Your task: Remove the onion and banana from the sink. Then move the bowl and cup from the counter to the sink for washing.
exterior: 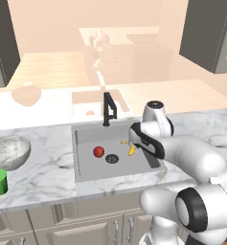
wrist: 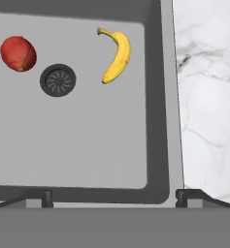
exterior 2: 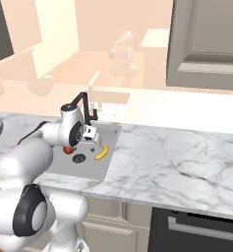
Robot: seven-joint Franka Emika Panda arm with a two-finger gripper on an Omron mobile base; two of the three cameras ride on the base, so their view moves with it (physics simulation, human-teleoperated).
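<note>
Beige cabinet fronts (exterior: 62, 220) with slim metal handles run along the bottom of the left base view. Dark grey wall cupboards (exterior: 208, 33) hang at the upper right, another (exterior: 0, 43) at the upper left. In the right base view a panelled grey cupboard (exterior 2: 206, 44) fills the upper right, and a dark oven front (exterior 2: 196, 229) sits at the lower right. The room beyond lies washed in pale peach light.
</note>
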